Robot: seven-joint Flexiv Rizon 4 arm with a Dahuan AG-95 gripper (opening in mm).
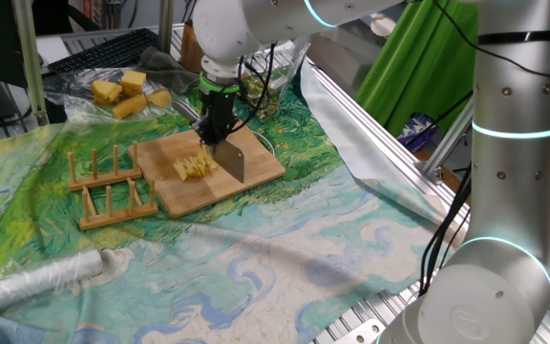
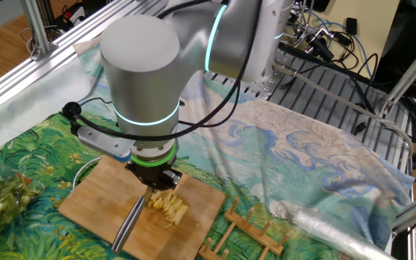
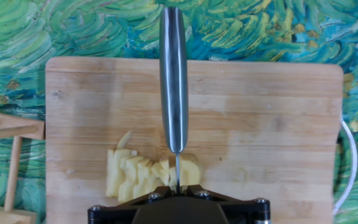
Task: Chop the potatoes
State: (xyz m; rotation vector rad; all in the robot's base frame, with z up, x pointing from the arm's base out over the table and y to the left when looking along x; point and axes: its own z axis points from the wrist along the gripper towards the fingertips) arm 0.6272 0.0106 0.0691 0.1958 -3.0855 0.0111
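1. A wooden cutting board (image 3: 260,124) is seen lying flat on a cloth (image 3: 73,28) printed with green, blue and yellow swirls; the board is taken as the reference below.
2. A knife (image 3: 173,81) is positioned edge-down over the board's middle, its handle running from beyond the far edge toward the near edge.
3. A cluster of thin pale-yellow potatoes slices (image 3: 135,174) is located on the near-left part of the board, and the blade's near end is over its right side.
4. The dark gripper housing (image 3: 179,208) is visible at the board's near edge; the fingers are closed on the knife.
5. A wooden rack (image 3: 8,134) is found beside the board's left edge.
6. A white cable (image 3: 348,162) is curved just off the right edge.
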